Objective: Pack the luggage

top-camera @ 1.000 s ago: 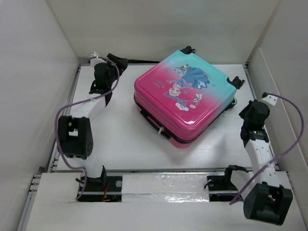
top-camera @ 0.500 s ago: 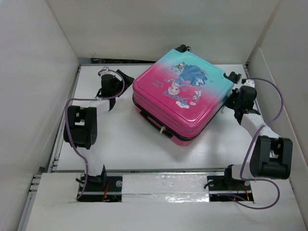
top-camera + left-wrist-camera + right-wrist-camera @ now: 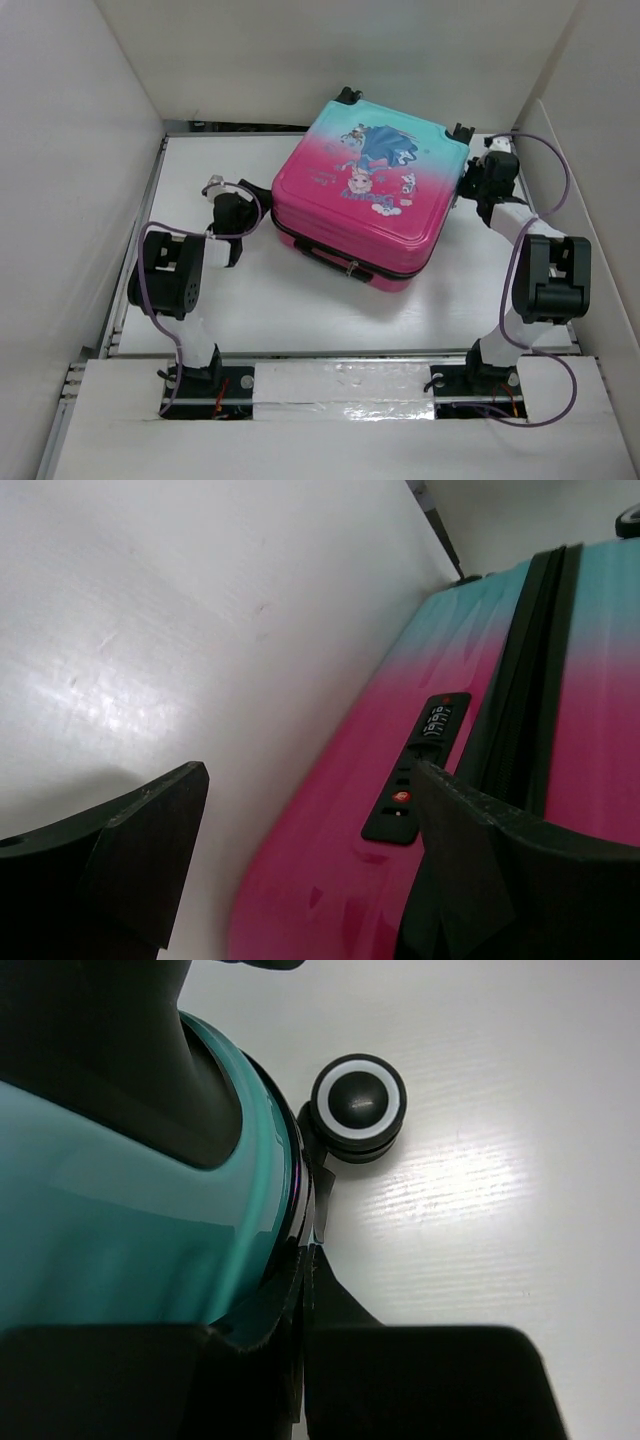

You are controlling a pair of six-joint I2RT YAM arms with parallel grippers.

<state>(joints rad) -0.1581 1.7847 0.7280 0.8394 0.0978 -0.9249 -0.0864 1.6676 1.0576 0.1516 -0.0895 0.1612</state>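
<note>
Top external view shows the luggage (image 3: 365,195) lying flat, lid up, toward the far middle of the table (image 3: 300,320). The left gripper (image 3: 310,785) has its fingers spread at the pink side, near the lock (image 3: 420,770). The right gripper (image 3: 303,1345) has its fingers pressed together on a thin zipper tab (image 3: 318,1215) beside a wheel (image 3: 359,1102).

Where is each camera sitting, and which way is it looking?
Top external: high above and behind the arms, looking down at the luggage on the table; left arm and right arm show.
Left wrist: on the left arm, facing the luggage's pink side and lock; its own jaws, apart, show at the bottom.
Right wrist: on the right arm, close against the teal corner beside a wheel; its jaws show.
Both wrist views share luggage and table.
</note>
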